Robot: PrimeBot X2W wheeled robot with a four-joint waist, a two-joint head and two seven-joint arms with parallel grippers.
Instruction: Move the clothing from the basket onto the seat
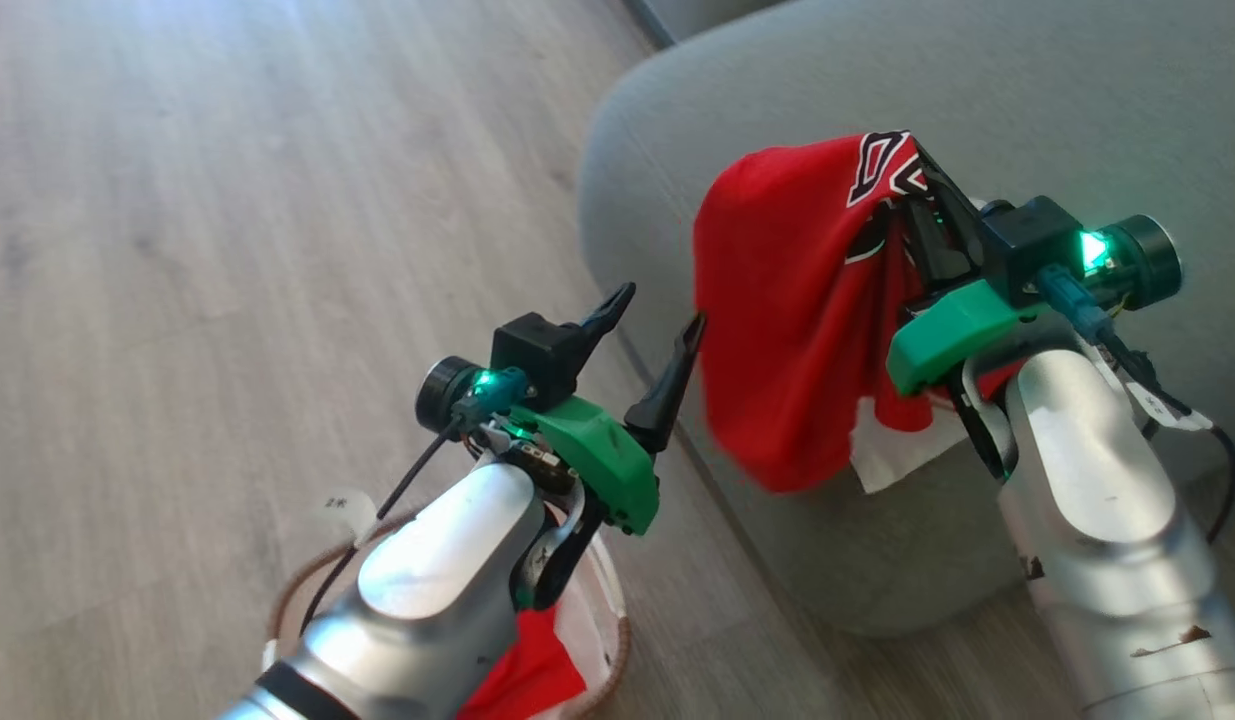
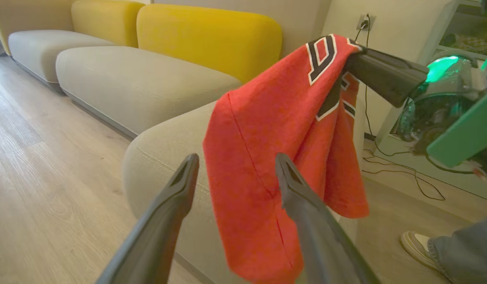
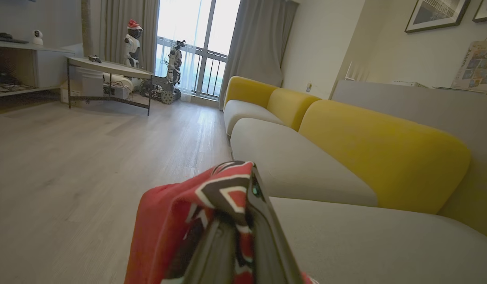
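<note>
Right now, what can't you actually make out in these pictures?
- Head view: basket and the red garment inside it, mostly behind the left forearm.
- The held garment: lettering folded, unreadable.
- Left wrist view: a person past the shoe, cut by the edge.

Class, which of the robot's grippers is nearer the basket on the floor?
Left. The left gripper hangs open near the basket; the right gripper, shut on the red garment, is up by the seat.
</note>
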